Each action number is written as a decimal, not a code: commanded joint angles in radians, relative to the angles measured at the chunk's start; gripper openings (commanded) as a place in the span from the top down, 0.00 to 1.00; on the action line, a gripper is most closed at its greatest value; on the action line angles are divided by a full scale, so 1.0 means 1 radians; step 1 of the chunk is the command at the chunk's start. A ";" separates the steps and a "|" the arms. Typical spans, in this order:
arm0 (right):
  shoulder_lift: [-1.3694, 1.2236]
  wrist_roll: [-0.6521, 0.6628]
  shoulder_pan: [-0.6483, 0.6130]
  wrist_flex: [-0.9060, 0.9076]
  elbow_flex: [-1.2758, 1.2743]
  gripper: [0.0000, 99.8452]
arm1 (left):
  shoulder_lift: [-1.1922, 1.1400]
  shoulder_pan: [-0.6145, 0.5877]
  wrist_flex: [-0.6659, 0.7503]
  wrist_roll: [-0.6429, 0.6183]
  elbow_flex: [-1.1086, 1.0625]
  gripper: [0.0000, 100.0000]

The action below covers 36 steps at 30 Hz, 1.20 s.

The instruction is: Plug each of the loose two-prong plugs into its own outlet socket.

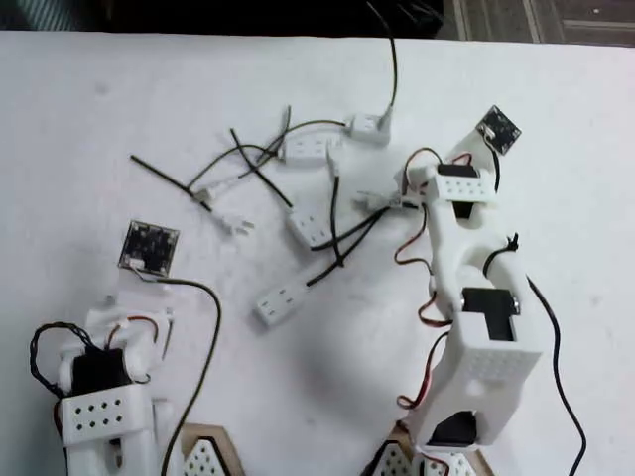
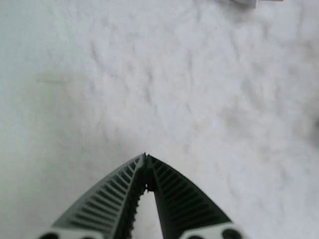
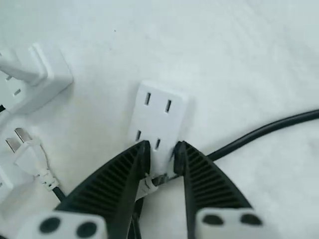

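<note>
White 2-socket outlet block (image 3: 159,117) lies face-up; loose 2-prong plug (image 3: 27,153) nearby.

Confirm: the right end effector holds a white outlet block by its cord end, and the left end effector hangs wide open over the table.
Wrong: the left end effector is shut, tips touching, as the left wrist view shows. The right end effector does not hold the white outlet block.

outlet cord (image 3: 158,112) end hidden by right hand (image 3: 160,148), white piece (image 2: 245,2) cropped

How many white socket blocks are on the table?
5 socket blocks: one farthest back, one beside it, one mid-table, one nearest the arms, one under the right gripper. Cords may hide others.
</note>
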<state>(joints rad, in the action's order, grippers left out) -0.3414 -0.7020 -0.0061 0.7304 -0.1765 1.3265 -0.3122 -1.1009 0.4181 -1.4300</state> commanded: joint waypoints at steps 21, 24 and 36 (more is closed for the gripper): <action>0.068 -0.009 -0.070 0.128 0.011 0.87 | 0.013 -0.002 0.003 0.011 0.000 0.98; 0.042 -0.009 -0.071 0.082 0.011 0.87 | 0.013 -0.002 0.003 0.011 0.000 0.98; 0.002 -0.011 -0.085 0.021 0.003 0.87 | 0.013 -0.002 0.003 0.011 0.000 0.98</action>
<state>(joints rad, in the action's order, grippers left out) -0.3353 -0.7004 -0.0736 0.7656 -0.1765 1.3265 -0.3122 -1.1009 0.4181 -1.4300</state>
